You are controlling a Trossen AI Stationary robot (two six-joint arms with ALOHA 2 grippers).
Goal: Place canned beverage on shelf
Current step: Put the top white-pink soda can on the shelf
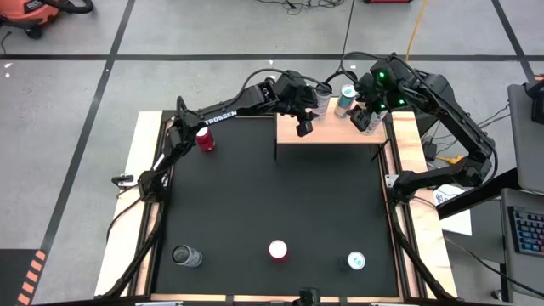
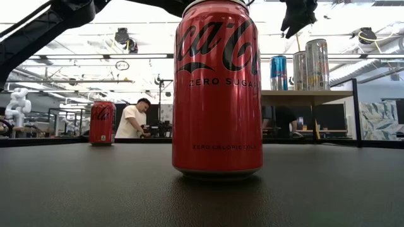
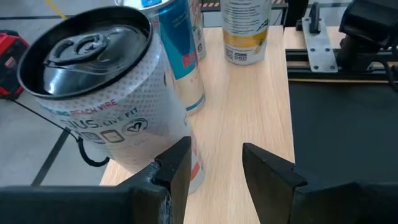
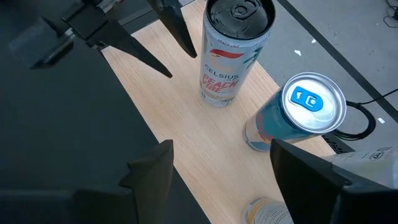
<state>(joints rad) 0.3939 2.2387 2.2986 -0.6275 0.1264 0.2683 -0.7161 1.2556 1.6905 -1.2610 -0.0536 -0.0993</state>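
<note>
The shelf (image 1: 331,136) is standing at the far edge of the black table (image 1: 272,204). Four cans are being carried on it: a white Celsius can (image 4: 227,53), a blue can (image 4: 305,109) just beside it, and two more light-coloured cans. The left gripper (image 1: 303,127) is being held over the shelf with its fingers apart and nothing between them. The right gripper (image 1: 367,119) is being held over the far right part of the shelf, also spread and empty. Four other cans are being left on the table: a red cola can (image 1: 278,250), a second red can (image 1: 205,138), a grey can (image 1: 185,255) and a teal-topped can (image 1: 356,261).
</note>
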